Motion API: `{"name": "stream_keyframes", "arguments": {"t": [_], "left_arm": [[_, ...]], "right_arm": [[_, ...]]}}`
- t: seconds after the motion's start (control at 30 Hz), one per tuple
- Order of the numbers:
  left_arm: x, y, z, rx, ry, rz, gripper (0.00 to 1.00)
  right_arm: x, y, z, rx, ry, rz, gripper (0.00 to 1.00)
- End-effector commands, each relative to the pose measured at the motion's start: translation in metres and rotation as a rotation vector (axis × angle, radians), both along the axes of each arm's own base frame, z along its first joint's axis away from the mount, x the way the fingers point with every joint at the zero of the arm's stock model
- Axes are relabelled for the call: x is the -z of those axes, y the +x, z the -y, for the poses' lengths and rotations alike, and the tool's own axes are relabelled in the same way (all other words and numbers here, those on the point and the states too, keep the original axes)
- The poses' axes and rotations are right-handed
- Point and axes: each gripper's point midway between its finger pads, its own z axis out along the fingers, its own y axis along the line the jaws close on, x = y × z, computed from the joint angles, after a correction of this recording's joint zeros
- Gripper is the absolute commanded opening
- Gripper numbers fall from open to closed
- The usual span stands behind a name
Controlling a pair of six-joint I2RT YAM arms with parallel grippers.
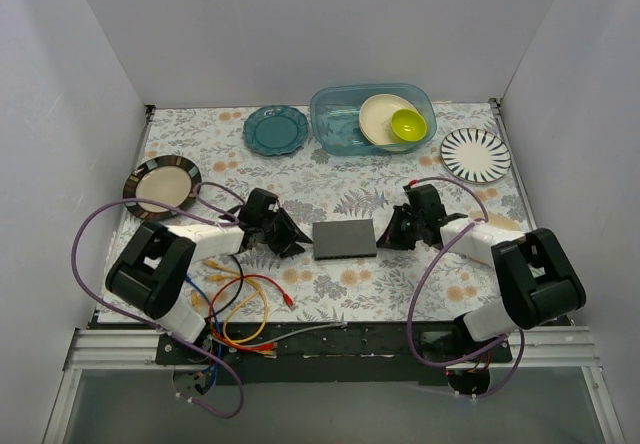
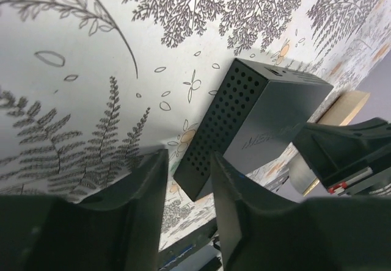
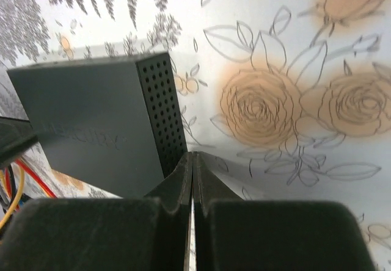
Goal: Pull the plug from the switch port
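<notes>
The flat black switch box [image 1: 344, 238] lies mid-table. It also shows in the left wrist view [image 2: 269, 118] and the right wrist view [image 3: 85, 130], each showing a perforated short side. Its row of sockets is hidden, and no plug shows in the box. My left gripper [image 1: 292, 240] sits just left of the box, open by a narrow gap and empty [image 2: 188, 155]. My right gripper [image 1: 386, 236] sits just right of the box, shut on nothing [image 3: 193, 155]. Loose red, yellow and blue cables [image 1: 245, 299] lie at the front left, apart from the box.
A clear blue bin [image 1: 330, 129] holding a cream plate and a green bowl [image 1: 407, 123] stands at the back. A teal plate [image 1: 276, 129], a striped plate [image 1: 475, 154] and a brown-rimmed plate [image 1: 162, 184] lie around it. White walls enclose the table.
</notes>
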Motion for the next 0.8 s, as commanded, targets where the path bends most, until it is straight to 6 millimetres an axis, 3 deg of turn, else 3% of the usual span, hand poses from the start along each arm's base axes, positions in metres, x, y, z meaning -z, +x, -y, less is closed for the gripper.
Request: {"name": "stream_keyframes", "arguments": {"t": [0.0,0.07,0.1,0.2,0.3,0.4,0.57,0.77], "left_arm": [[-0.018,0.007,-0.022,-0.042,0.097,0.044,0.39],[-0.042,0.023,-0.037,-0.103,0.137,0.122,0.48],[-0.044,0.023,-0.051,-0.119,0.187,0.121,0.51],[-0.072,0.037,-0.076,-0.166,0.265,0.186,0.67],[-0.086,0.04,-0.09,-0.169,0.344,0.204,0.89],[-0.094,0.04,-0.088,-0.146,0.335,0.215,0.98],[-0.097,0.029,-0.073,-0.058,0.258,0.24,0.98],[-0.108,0.025,-0.071,-0.027,0.227,0.315,0.98]], "right_arm": [[-0.006,-0.017,0.01,-0.012,-0.06,-0.03,0.01],[-0.033,0.0,0.021,0.022,-0.115,0.049,0.02],[-0.046,0.007,0.023,0.03,-0.13,0.088,0.07],[-0.086,0.024,0.041,0.066,-0.224,0.21,0.32],[-0.108,0.021,0.039,0.044,-0.2,0.261,0.43],[-0.115,0.002,0.019,-0.044,-0.113,0.29,0.46],[-0.115,-0.033,-0.005,-0.172,-0.065,0.334,0.52],[-0.151,-0.041,0.001,-0.192,-0.111,0.492,0.55]]}}
